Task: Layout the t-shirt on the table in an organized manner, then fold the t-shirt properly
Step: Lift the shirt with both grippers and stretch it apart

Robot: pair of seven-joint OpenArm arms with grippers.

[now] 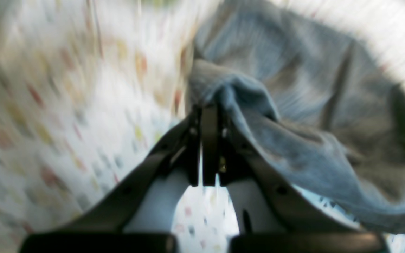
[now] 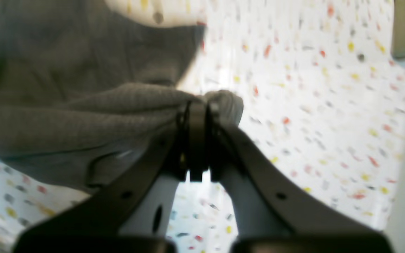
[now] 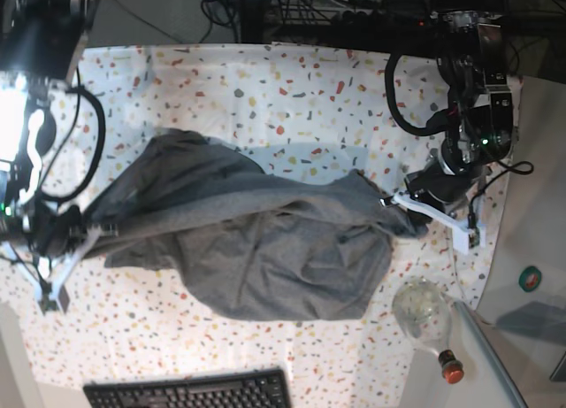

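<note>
In the left wrist view, the left gripper is pinching a bunched corner of the t-shirt, its jaws clamped tight on the grey cloth, with the rest of the garment trailing off to one side over the table. The right gripper is likewise biting down on a gathered fold of the shirt's edge, fabric spilling away from it across the flecked cloth. Seen from the base view, the t-shirt is lying rumpled across the middle of the table, stretching between the two grippers at opposite sides, with a keyboard and a bottle sitting near the table's edge.
</note>
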